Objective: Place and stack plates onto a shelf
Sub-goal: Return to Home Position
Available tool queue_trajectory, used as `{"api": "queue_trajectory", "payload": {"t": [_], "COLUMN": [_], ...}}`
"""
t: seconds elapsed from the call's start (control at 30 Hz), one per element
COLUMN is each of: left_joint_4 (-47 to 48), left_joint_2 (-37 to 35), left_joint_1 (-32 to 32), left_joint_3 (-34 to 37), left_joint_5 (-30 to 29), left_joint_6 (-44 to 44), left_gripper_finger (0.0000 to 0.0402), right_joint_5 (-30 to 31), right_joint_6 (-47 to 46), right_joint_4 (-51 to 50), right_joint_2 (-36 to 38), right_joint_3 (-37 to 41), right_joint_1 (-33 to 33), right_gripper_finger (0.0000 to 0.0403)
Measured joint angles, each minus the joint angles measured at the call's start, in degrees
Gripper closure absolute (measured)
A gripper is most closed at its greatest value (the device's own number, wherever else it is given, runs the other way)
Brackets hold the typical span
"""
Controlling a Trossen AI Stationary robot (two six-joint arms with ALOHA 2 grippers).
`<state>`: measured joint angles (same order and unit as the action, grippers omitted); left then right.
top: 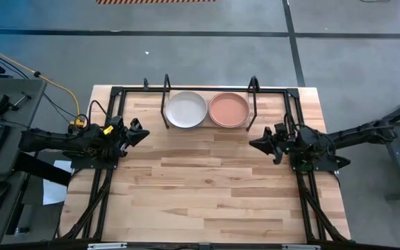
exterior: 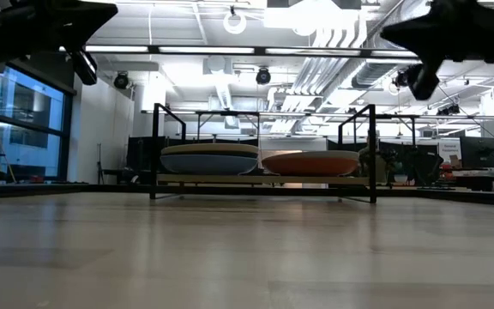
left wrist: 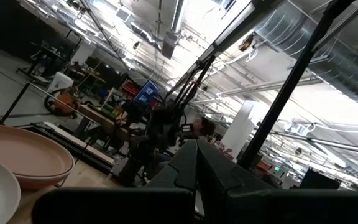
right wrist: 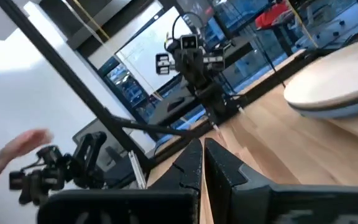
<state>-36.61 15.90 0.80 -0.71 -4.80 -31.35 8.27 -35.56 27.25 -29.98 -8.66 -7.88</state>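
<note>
The light-wood butcher-block surface (top: 207, 187) stands in an industrial hall with exposed ceiling ducts and strip lighting. The shelf (exterior: 264, 180) sits at the far edge of the surface, centred, and carries two plate stacks side by side between its black upright loops. The left stack is topped by the cream plate (top: 186, 110), and the low view shows a blue plate (exterior: 208, 163) directly beneath it. The right stack is topped by the terracotta pink plate (top: 228, 110); the two top rims nearly touch. The left tool (top: 144, 133) hangs above the surface, near the shelf's left front corner and apart from it, fingers clenched on nothing. The right tool (top: 251, 144) hangs off the shelf's right front corner, likewise clear of it, fingers closed and empty.
</note>
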Motion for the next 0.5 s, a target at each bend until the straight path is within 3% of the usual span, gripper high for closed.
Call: {"api": "queue_trajectory", "payload": {"t": [0.27, 0.5], "left_joint_4": [0.0, 0.5], "left_joint_2": [0.0, -0.2], "left_joint_1": [0.0, 0.0], "left_joint_3": [0.0, 0.0], "left_joint_5": [0.0, -0.1], "left_joint_6": [0.0, 0.0], "left_gripper_finger": [0.0401, 0.0401], "right_joint_5": [-5.8, -5.8], "right_joint_6": [-1.4, 4.6], "right_joint_4": [-11.1, -24.7], "right_joint_2": [14.9, 27.3], "right_joint_3": [4.4, 4.4], "right_joint_1": [4.1, 4.4], "right_gripper_finger": [0.0403, 0.0403]}}
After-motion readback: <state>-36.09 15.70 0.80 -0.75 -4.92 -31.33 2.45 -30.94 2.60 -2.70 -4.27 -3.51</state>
